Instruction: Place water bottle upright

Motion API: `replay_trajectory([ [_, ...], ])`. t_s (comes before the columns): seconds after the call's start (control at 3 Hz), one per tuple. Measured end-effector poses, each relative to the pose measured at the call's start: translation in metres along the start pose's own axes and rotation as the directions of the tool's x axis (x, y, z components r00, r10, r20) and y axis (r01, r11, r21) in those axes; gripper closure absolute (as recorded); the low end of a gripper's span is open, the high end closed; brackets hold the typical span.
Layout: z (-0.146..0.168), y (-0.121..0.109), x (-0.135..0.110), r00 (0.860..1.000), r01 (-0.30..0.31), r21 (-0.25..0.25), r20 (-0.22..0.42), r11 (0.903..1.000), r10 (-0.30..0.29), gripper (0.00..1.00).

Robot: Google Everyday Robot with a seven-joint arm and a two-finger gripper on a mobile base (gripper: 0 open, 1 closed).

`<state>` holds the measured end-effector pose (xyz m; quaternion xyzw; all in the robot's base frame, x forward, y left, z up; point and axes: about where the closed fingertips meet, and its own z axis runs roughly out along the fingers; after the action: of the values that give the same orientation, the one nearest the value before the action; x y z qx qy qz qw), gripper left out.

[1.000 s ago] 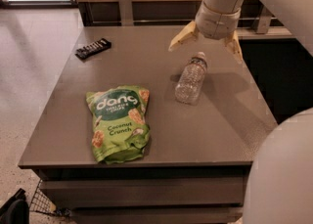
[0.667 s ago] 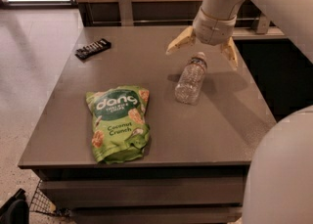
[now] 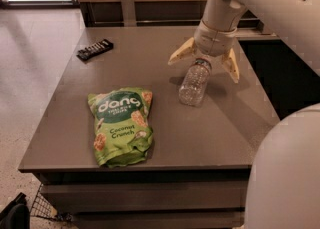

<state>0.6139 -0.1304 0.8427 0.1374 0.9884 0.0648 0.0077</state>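
Jaws spread wide, pinching nothing; gripper [image 3: 203,70] hangs low over the far-right part of the counter [image 3: 210,133], one finger on each side of the bottle's [image 3: 192,85] cap end, neither clearly touching it. Bottle lies on its side, cap toward the far edge, base toward the near edge, so nothing is done yet: grasp, tip up and release all remain. Bag [image 3: 121,125] near the near-left corner, dark bar [image 3: 95,49] near the far-left corner, both well apart from the bottle.

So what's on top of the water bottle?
Over the neck of the water bottle hangs the open end effector, a finger splayed to each side; it covers the cap. The bottle lies on the table.
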Motion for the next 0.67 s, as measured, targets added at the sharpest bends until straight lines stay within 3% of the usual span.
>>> replay_trajectory([
  [0.33, 0.0189, -0.0048, 0.0035, 0.999, -0.030, 0.004, -0.037, 0.9995, 0.031, 0.03],
  [0.67, 0.0205, -0.0033, 0.0016, 0.999, -0.029, 0.000, -0.032, 0.9996, 0.029, 0.34],
])
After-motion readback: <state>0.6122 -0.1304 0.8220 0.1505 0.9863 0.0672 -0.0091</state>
